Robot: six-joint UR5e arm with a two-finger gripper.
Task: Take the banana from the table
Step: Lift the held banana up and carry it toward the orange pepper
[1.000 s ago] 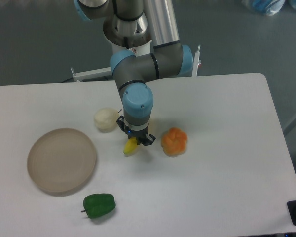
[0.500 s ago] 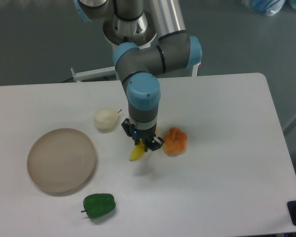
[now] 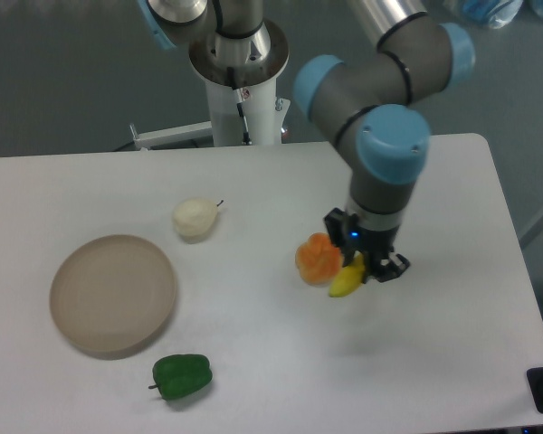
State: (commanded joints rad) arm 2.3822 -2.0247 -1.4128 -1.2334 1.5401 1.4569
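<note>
My gripper (image 3: 366,262) is shut on the yellow banana (image 3: 346,281) and holds it above the white table (image 3: 253,380), at the right of centre. Only the banana's lower end shows below the fingers; the rest is hidden by the gripper. The banana hangs just right of the round orange lobed fruit (image 3: 318,258), close to it or overlapping it in this view.
A pale cream pear (image 3: 195,218) lies left of centre. A round beige plate (image 3: 113,292) sits at the left. A green bell pepper (image 3: 182,376) lies near the front edge. The robot's base (image 3: 240,86) stands behind the table's far edge.
The arm has swung to the right with the banana in the gripper, from left of the orange fruit to its right side. The other objects have not moved.
</note>
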